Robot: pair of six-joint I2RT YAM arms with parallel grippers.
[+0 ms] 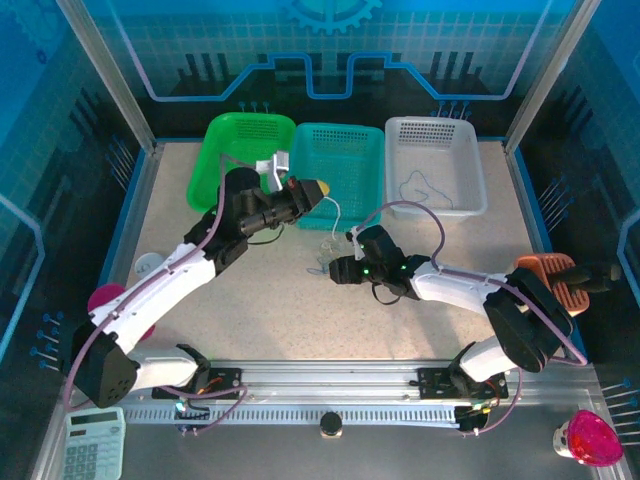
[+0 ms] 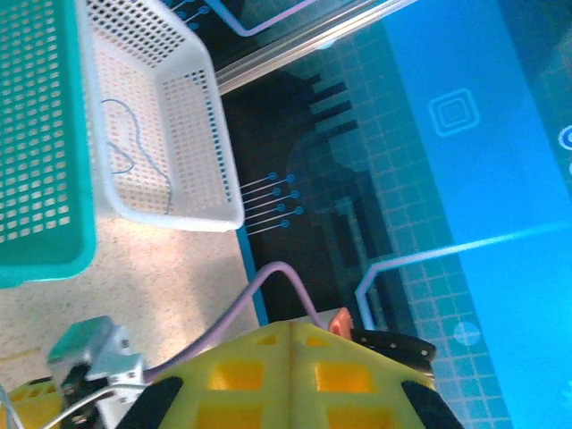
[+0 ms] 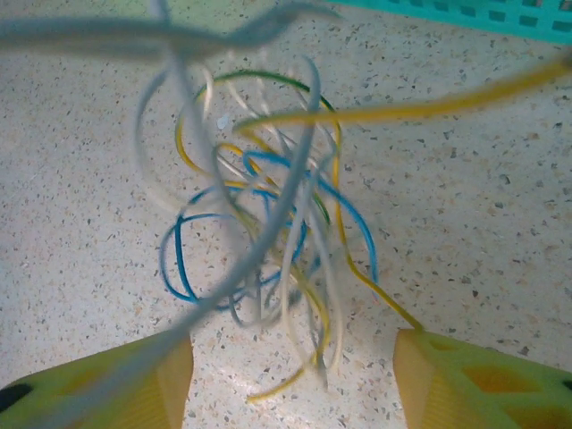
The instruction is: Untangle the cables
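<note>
Task at an early stage. One blue cable lies apart in the white basket. The others form a tangle on the desk. The right gripper has its fingers apart, straddling the tangle. The left gripper has its fingers closed, and a pale strand leads toward them.

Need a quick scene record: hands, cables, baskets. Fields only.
left hand: shut, by the near edge of the teal plastic mesh basket
right hand: open, fingers either side of the tangle
tangle of thin yellow, white and blue wires: lying on the speckled table, one white wire gripped by the left hand
white plastic mesh basket: holds one thin dark blue wire
green plastic mesh basket: left of the teal one
</note>
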